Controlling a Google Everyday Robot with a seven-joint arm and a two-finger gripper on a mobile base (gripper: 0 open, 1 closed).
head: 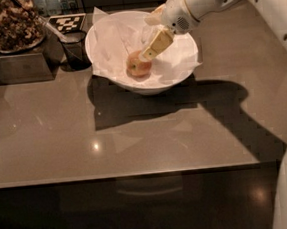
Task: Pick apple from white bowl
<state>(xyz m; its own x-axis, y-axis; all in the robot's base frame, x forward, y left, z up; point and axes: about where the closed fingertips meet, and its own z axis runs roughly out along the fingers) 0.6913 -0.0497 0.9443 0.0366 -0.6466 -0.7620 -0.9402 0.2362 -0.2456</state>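
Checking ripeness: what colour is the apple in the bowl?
The apple is red-orange with a greenish patch (camera view); the gripper is right beside it.

Dark cup (76,51) beside snack bin (7,23); checkered marker (67,22) behind.
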